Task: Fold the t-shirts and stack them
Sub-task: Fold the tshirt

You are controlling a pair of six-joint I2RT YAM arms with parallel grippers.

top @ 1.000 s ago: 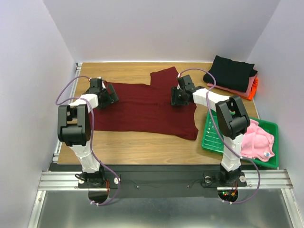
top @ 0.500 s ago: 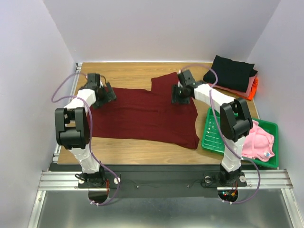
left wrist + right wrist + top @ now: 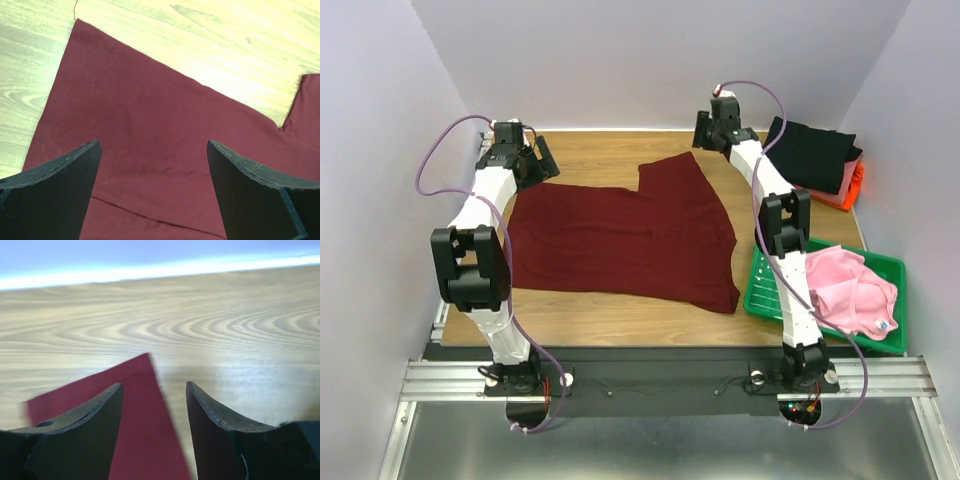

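The maroon t-shirt (image 3: 620, 235) lay spread flat across the middle of the wooden table (image 3: 610, 150). Its body ran from the 9 o'clock side towards 3 o'clock, and one sleeve reached out towards 1 o'clock. The left gripper (image 3: 542, 160) hung at the table's 10 o'clock corner, over the shirt's far left corner. In the left wrist view the left gripper (image 3: 155, 190) had its two dark fingers (image 3: 50, 195) spread wide. Nothing was between them, only the maroon cloth (image 3: 165, 150) below, with a faint crease across it. The right gripper (image 3: 704, 132) hung at about 1 o'clock, near the back wall and just beyond the tip of the sleeve. In the right wrist view the right gripper (image 3: 155, 410) was parted to a middling gap and gripped nothing. The pointed end of the maroon sleeve (image 3: 135, 415) lay on the wood beneath it, apart from the fingers (image 3: 75, 440). At 2 o'clock sat a folded stack: the black t-shirt (image 3: 810, 150) on top, the salmon t-shirt (image 3: 847, 178) under it, and the orange t-shirt (image 3: 859, 186) showing at the stack's right edge. At 4 o'clock stood the green tray (image 3: 760, 285), with the pink t-shirt (image 3: 850, 290) lying crumpled in it.
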